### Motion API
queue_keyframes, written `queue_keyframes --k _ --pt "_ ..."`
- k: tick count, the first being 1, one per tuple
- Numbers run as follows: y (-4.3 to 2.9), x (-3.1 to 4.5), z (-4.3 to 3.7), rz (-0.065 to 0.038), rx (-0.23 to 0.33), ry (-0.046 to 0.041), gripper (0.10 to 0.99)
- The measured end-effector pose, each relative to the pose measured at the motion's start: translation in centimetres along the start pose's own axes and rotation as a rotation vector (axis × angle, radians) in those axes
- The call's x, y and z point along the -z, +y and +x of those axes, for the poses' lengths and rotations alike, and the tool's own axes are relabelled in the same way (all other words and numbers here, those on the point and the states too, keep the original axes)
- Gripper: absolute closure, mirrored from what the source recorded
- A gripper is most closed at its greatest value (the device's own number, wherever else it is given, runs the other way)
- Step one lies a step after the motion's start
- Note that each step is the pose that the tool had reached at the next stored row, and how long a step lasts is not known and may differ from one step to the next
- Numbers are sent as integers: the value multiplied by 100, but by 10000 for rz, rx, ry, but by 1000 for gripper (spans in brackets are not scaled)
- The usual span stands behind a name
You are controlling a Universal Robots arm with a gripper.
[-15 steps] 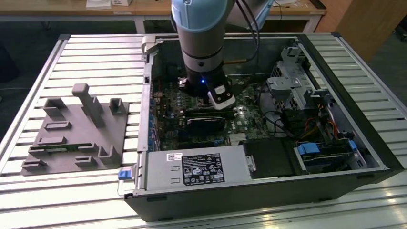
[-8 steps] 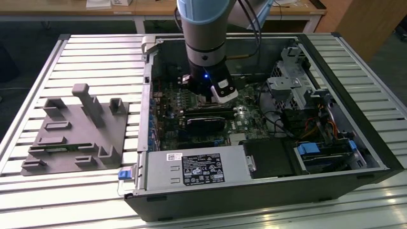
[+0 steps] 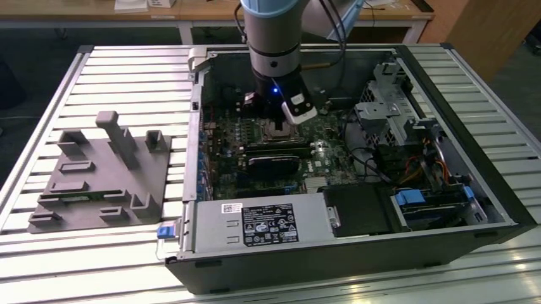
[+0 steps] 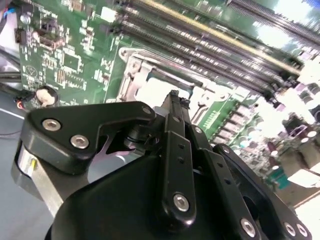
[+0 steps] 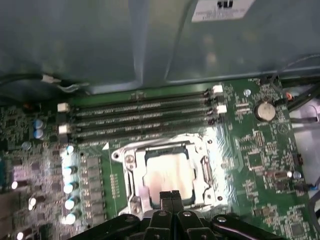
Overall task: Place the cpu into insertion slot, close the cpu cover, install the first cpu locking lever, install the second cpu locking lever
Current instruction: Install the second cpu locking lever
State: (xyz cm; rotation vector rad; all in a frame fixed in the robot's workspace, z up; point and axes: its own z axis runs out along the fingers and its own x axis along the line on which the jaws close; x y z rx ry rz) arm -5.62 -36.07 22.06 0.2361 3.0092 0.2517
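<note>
The cpu (image 5: 167, 175), a pale silver square, lies flat in the insertion slot (image 5: 119, 156) on the green board. The cpu cover (image 5: 131, 176), a thin metal frame, lies down around it with the chip's face showing through the cut-out. My gripper (image 5: 172, 196) is shut with nothing between the fingers and hovers just over the socket's edge. In the second wrist view the gripper (image 4: 174, 97) points at the bright socket (image 4: 150, 90). From outside, the gripper (image 3: 274, 121) hangs straight down over the insertion slot (image 3: 277, 132) inside the open case.
Long memory slots (image 5: 140, 117) run beside the socket, and a coin battery (image 5: 264, 111) sits further off. A black graphics card (image 3: 272, 166), power supply (image 3: 262, 221) and drive bays (image 3: 397, 114) crowd the case. A grey fixture (image 3: 93, 177) stands on the slatted table.
</note>
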Motion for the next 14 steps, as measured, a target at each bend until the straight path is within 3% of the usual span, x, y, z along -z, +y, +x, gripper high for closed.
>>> queue_keyframes --k 2,6,14 --pt "54 -10 -12 88 11 -12 980" --pt "108 -28 -92 135 17 -17 980" --pt "112 -31 -109 137 17 -16 980"
